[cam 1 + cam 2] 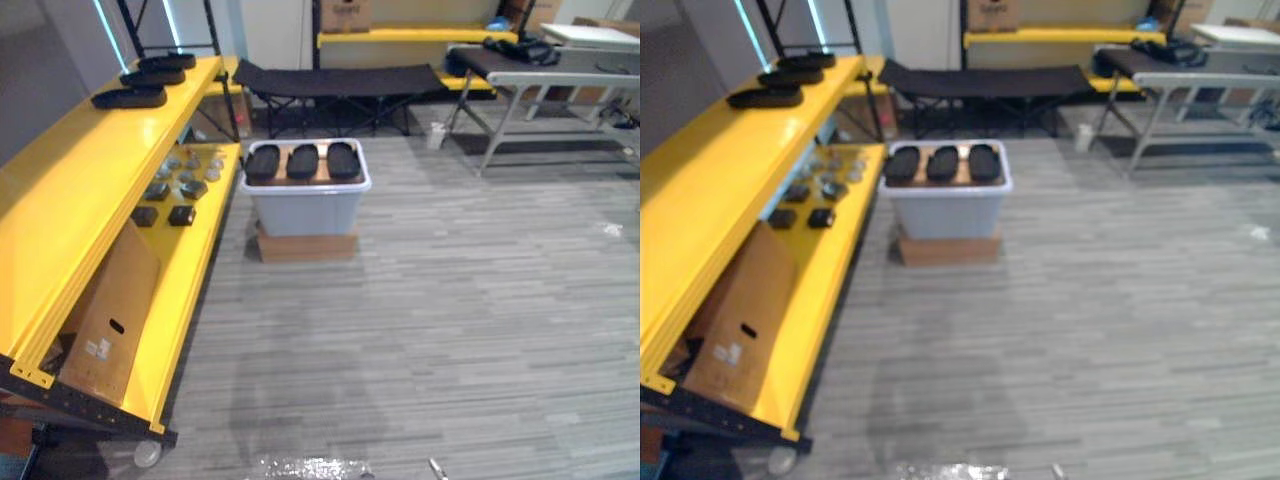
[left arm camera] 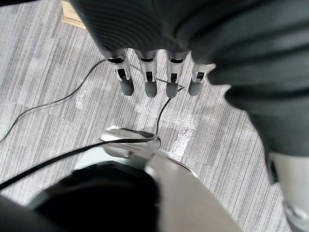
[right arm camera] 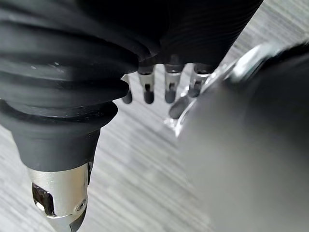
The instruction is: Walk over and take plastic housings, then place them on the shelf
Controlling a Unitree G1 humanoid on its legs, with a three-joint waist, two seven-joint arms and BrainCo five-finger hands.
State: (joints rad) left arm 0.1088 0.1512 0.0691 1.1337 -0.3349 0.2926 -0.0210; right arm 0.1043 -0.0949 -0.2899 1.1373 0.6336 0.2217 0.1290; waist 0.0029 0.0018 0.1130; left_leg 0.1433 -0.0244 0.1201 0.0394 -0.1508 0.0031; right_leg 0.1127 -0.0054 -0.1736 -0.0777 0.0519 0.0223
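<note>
Atop a pale, smooth plastic bin (image 1: pixel 305 205) lie 3 oval, matte black housings (image 1: pixel 302 161) side by side. 3 more rest on the top level of the glossy yellow shelf (image 1: pixel 90 190). Left hand (image 2: pixel 147 83) and right hand (image 3: pixel 170 83) hang straight-fingered and empty over the striped grey floor (image 1: pixel 450 320).
</note>
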